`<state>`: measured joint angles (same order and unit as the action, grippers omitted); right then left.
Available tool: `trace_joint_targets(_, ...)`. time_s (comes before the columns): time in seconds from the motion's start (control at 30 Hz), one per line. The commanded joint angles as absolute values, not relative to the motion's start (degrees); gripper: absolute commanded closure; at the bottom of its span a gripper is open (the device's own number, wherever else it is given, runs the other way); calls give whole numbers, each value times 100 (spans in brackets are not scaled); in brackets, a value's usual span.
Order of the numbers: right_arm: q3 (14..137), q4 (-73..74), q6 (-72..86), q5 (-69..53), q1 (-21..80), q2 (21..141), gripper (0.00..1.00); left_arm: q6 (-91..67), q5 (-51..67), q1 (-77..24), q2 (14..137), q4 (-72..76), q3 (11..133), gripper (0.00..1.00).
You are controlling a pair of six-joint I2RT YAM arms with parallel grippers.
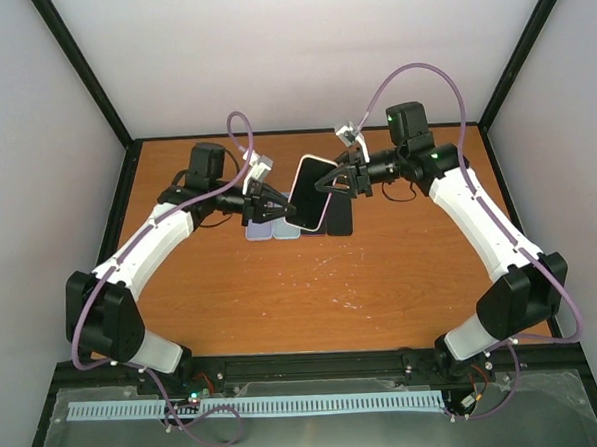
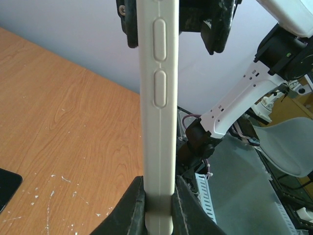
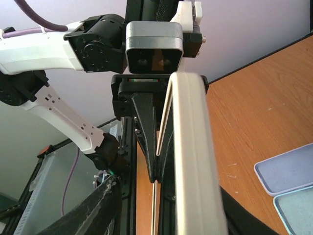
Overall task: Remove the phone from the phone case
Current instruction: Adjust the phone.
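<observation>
Item: cream phone case (image 1: 310,191), being held tilted in the air above the worktop (image 1: 382,279); phone presumably seated inside, not separately discernible. Left tool (image 1: 289,215) is pinching one end of the case. Right tool (image 1: 330,185), at the opposite end, is partly open and closing, gripping nothing. Handling note: left tool should be clamping the rim only while the right is peeling a corner lip off slowly.

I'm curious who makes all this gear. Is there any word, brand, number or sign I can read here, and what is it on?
None can be read.
The cream phone case shows only raised, unmarked side buttons.
The silver wrist camera, the white arm links and the spare cases on the table show no legible lettering.
</observation>
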<state>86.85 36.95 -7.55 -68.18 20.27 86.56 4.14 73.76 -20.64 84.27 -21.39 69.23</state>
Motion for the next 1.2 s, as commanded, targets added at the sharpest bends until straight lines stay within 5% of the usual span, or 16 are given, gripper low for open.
trace_joint_targets(0.0, 8965, 3997, -1065, -6903, 2054, 8786, 59, 810, 7515, -2172, 8434, -2281, 7280, 99)
trace_joint_targets(0.1, 9038, 4071, -1106, -6899, 2056, 8853, 64, 912, 7488, -2205, 8460, -2382, 7310, 99)
trace_joint_targets(0.27, 9093, 4295, -1264, -6906, 2057, 8920, 86, 955, 7404, -2206, 8460, -2427, 7346, 99)
trace_joint_targets(0.33, 9102, 4329, -1244, -6931, 2057, 8937, 96, 990, 7284, -2206, 8454, -2483, 7340, 86)
trace_joint_targets(0.43, 9140, 4310, -1154, -6989, 2050, 8918, 97, 1260, 7167, -2146, 8381, -2727, 7296, 63)
trace_joint_targets(0.5, 9120, 4139, -919, -7061, 2051, 8872, 97, 1523, 7122, -2044, 8324, -2969, 7197, 58)
trace_joint_targets(1.17, 8765, 3547, -390, -7712, 2052, 8552, 97, 1774, 6968, -1695, 8038, -3206, 6513, 61)
